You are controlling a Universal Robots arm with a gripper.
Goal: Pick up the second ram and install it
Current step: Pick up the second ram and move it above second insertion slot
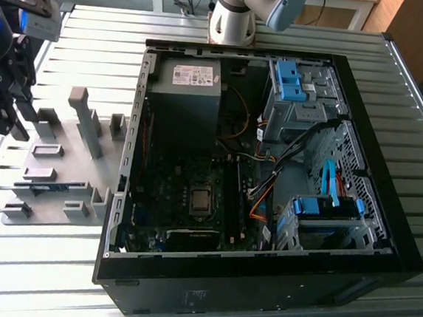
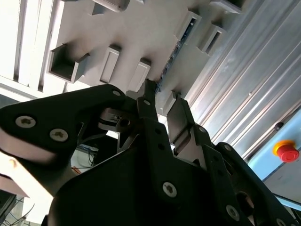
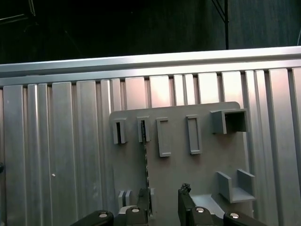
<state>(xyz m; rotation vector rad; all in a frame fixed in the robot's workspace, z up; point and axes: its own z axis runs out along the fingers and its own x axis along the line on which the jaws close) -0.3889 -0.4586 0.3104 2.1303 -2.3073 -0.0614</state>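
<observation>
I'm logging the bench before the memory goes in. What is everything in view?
second ram: one, blue-green, on edge in the holder plate
holder plate: one, grey, on the table, exterior view's left of the case
computer case: one, black, open, mid-table
drive-bay latches: two sets, light blue, inside the case
power supply: one, dark grey, inside the case
table: one, silver, slatted
stop button: one, red, beside the table
gripper: one, black, open, over the holder plate
arm: one, pale grey, behind the case
</observation>
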